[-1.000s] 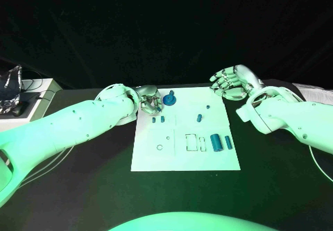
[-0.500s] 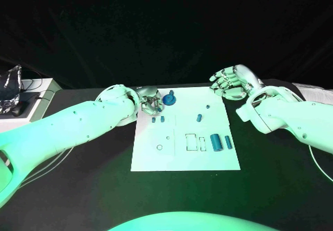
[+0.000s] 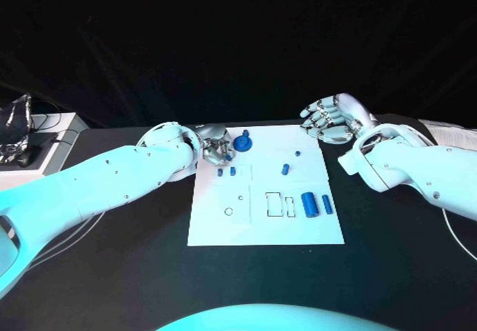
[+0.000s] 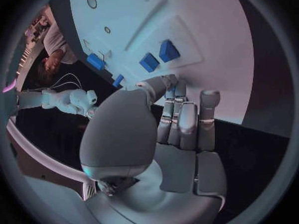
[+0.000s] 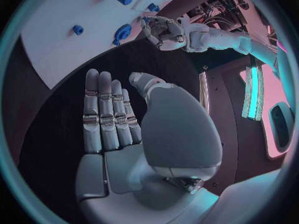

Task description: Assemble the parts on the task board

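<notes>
The white task board (image 3: 267, 227) lies in the middle of the black table. My left hand (image 3: 213, 147) hovers at its far left corner with fingers curled in and a small blue piece held in them (image 4: 177, 114). Just beside it stands a round blue part (image 3: 242, 143), also seen in the right wrist view (image 5: 122, 33). Two small blue blocks (image 3: 227, 171) lie near that hand. A short blue piece (image 3: 285, 167) and two blue cylinders (image 3: 316, 203) lie further right. My right hand (image 3: 333, 118) is raised past the far right corner, fingers straight and empty (image 5: 109, 114).
Empty rectangular slots (image 3: 278, 204) and round holes (image 3: 234, 205) mark the board's middle. A white box (image 3: 45, 134) with a crinkled silver object (image 3: 15, 118) stands at the table's left edge. Papers (image 3: 447, 129) lie at the far right.
</notes>
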